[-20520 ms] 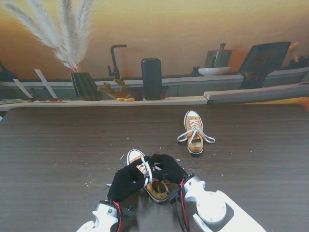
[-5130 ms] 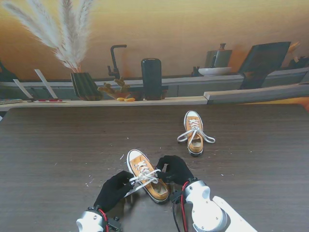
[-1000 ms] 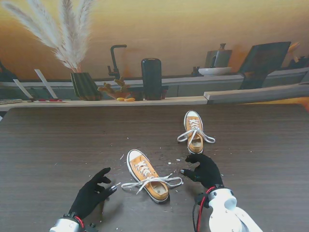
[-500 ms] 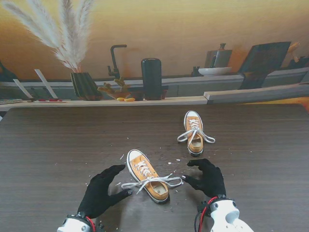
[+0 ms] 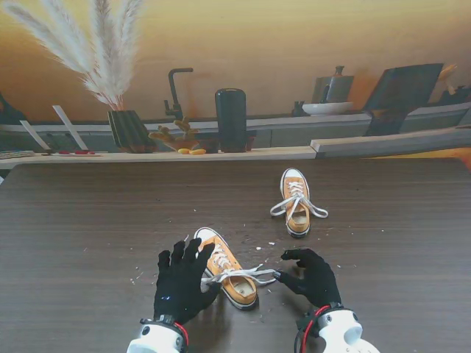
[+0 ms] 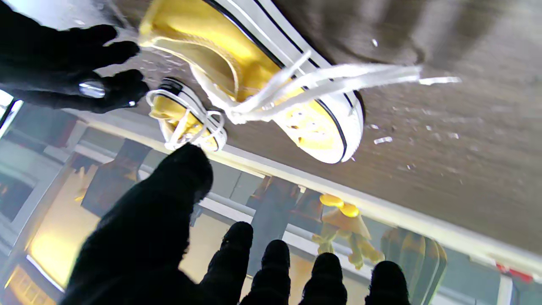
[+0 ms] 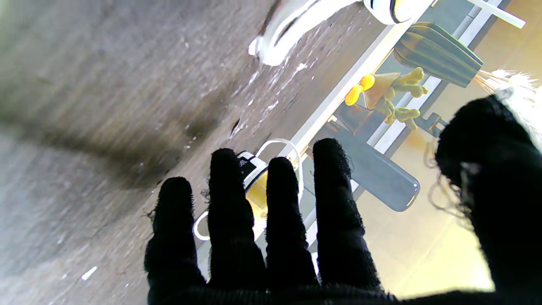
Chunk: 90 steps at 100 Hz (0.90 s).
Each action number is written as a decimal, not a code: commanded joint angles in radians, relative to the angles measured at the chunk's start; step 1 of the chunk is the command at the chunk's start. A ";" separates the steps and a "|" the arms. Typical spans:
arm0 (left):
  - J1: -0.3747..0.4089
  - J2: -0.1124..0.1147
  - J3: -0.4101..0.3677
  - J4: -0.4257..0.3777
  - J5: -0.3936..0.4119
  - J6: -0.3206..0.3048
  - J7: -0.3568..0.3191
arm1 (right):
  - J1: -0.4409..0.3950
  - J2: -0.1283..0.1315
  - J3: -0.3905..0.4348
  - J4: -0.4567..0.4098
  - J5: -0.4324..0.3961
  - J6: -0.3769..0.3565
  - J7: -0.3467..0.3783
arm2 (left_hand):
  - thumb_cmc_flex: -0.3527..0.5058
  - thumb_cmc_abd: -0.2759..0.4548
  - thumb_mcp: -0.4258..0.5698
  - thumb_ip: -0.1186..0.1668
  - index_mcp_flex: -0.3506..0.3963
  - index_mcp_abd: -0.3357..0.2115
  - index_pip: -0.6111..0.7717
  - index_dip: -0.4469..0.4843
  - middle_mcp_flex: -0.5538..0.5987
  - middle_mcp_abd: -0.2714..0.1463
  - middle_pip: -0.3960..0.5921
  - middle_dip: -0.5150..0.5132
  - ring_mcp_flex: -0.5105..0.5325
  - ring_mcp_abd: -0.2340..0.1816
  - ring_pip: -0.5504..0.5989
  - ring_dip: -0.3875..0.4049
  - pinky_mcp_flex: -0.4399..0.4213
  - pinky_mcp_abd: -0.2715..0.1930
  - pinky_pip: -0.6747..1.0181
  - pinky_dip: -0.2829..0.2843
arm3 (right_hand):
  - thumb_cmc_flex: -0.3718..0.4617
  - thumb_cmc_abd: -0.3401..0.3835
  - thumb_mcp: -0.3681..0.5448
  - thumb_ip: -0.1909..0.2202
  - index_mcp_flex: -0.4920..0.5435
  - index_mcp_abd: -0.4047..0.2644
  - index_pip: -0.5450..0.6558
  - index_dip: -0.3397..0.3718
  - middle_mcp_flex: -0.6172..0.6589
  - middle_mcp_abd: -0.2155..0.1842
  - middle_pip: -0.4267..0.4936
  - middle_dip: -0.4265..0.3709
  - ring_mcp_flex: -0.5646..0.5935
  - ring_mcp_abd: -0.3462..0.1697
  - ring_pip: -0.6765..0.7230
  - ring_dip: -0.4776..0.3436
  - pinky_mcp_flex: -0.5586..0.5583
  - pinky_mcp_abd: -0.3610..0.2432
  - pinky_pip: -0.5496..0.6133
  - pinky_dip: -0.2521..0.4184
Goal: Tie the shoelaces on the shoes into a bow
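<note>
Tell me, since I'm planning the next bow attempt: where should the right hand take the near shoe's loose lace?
Probably at the tip of the lace's loop, which reaches out on the shoe's right, pointing at the right hand. Come in from the right with a thumb and forefinger pinch; that stretch is clear of the shoe. Both hands are open, the left hand hovering beside the shoe.
</note>
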 commanded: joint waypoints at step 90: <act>-0.308 -0.011 0.239 0.201 -0.016 0.137 -0.111 | -0.013 0.005 0.006 -0.015 0.047 -0.025 0.058 | 0.084 -0.052 0.195 -0.088 0.003 0.021 -0.004 0.010 -0.057 0.005 0.000 0.014 -0.016 -0.007 -0.002 0.001 0.011 0.047 -0.015 0.015 | 0.013 0.029 -0.051 0.015 -0.027 -0.017 -0.022 0.017 -0.013 -0.020 -0.010 -0.006 -0.006 0.007 -0.013 0.000 -0.003 -0.024 -0.007 -0.002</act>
